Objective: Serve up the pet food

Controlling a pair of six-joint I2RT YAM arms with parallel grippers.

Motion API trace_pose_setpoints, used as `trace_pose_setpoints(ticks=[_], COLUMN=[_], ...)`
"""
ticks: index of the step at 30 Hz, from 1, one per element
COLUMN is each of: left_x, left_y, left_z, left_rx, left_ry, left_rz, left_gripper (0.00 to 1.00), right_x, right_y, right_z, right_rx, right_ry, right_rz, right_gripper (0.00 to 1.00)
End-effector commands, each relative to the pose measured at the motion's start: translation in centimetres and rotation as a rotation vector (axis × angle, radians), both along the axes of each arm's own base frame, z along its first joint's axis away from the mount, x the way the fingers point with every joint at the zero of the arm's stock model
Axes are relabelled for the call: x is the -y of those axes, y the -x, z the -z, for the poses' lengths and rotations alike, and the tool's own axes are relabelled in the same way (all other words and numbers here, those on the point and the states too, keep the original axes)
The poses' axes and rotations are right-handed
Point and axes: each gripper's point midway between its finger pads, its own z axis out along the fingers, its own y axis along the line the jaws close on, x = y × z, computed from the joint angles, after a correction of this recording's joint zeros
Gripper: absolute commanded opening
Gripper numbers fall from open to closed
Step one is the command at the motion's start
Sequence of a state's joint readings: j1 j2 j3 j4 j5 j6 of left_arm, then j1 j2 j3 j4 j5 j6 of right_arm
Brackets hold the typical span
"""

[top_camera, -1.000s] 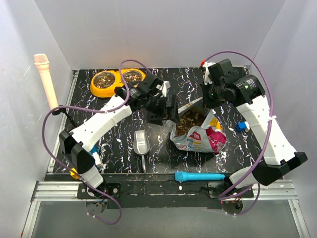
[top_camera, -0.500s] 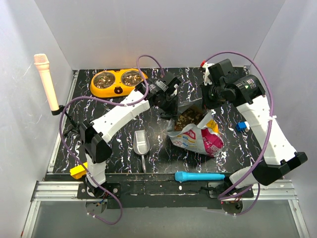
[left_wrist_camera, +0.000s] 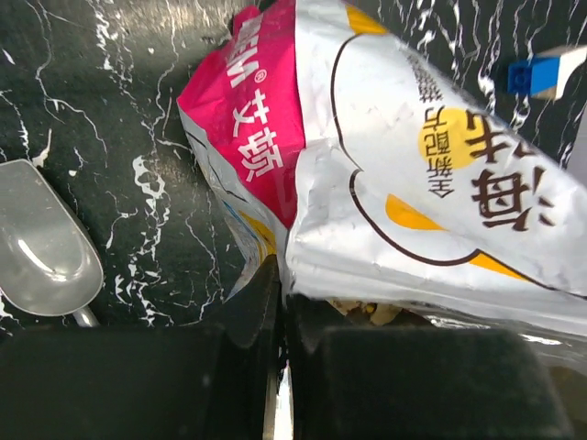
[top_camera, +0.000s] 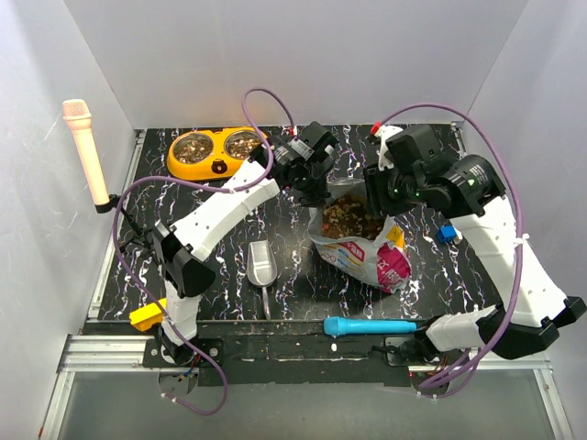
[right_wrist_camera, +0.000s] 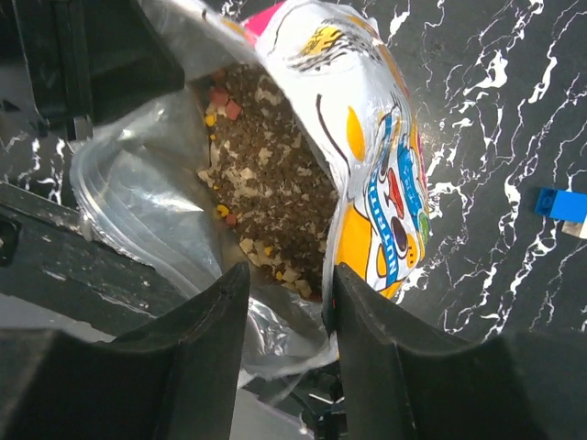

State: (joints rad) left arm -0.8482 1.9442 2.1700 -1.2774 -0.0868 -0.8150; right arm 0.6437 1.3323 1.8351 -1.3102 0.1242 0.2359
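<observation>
**Both hands at the mouth of the pouch, pet food inside**

From above, the pouch (top_camera: 367, 257) sits mid-counter (top_camera: 229, 284), its open mouth showing the pet food (top_camera: 353, 215). The left hand (top_camera: 314, 188) is at the mouth's 10 o'clock and the right hand (top_camera: 378, 197) at its 2 o'clock. The orange bowl (top_camera: 218, 158) lies at the counter's 11 o'clock and the scoop (top_camera: 261, 266) at the pouch's 9 o'clock. In the left wrist view, the left hand's fingers (left_wrist_camera: 248, 316) are pinched almost together on the pouch's edge, with the scoop at 9 o'clock. In the right wrist view, the right hand's fingers (right_wrist_camera: 197, 339) are spread with the pouch's rim between them. Pet food is heaped inside at 12 o'clock, and a blue block (right_wrist_camera: 561, 203) is at 3 o'clock.
</observation>
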Motion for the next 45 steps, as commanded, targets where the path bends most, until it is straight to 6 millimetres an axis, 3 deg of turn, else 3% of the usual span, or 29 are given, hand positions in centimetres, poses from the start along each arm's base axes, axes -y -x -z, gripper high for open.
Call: trace_pose_setpoints(ticks=[1, 7, 10, 13, 17, 21, 26, 27, 32, 35, 40, 45], left_x=[-2.0, -4.6, -5.4, -6.4, -7.5, -7.8, -7.6, -7.7, -7.7, -7.3, -6.6, -6.9], left_y=[-3.4, -4.1, -4.5, -4.9, -5.0, -5.5, -5.9, -5.9, -5.9, -6.0, -5.9, -5.8], left_z=[-11.0, -15.2, -16.0, -16.6, -17.9, -18.4, -18.6, -18.7, -18.9, -18.8, -18.4, -18.3], left_rx=[0.279, 0.39, 0.428, 0.46, 0.512, 0.539, 0.551, 0.555, 0.556, 0.551, 0.537, 0.537], left_ry=[0.196, 0.265, 0.268, 0.256, 0.254, 0.257, 0.257, 0.254, 0.262, 0.268, 0.269, 0.258], left_rz=[-0.235, -0.393, -0.43, -0.474, -0.511, -0.526, -0.528, -0.529, -0.539, -0.527, -0.495, -0.497], left_gripper=[0.0, 0.0, 0.0, 0.0, 0.0, 0.0, 0.0, 0.0, 0.0, 0.0, 0.0, 0.0], right_x=[-0.3, -0.1, 0.0, 1.4, 2.5, 0.3, 0.7, 1.0, 3.1, 2.7, 1.3, 0.0], right_y=[0.8, 2.0, 2.4, 2.5, 2.5, 3.4, 3.2, 3.6, 4.9, 5.3, 2.6, -0.1], right_z=[0.6, 2.3, 3.0, 3.5, 3.0, 1.2, -4.2, -4.4, -1.0, -0.1, 0.0, -0.3], right_rx=[-0.003, -0.024, -0.03, -0.012, 0.022, 0.075, 0.156, 0.153, 0.1, 0.095, 0.158, 0.166], right_ry=[0.07, 0.203, 0.219, 0.269, 0.295, 0.151, -0.001, -0.009, 0.015, -0.031, -0.037, -0.158], right_rz=[0.02, 0.017, 0.006, 0.023, 0.006, -0.147, -0.07, -0.056, 0.034, 0.03, 0.008, -0.062], right_gripper=[0.49, 0.5, 0.51, 0.51, 0.56, 0.64, 0.79, 0.8, 0.8, 0.77, 0.75, 0.68])
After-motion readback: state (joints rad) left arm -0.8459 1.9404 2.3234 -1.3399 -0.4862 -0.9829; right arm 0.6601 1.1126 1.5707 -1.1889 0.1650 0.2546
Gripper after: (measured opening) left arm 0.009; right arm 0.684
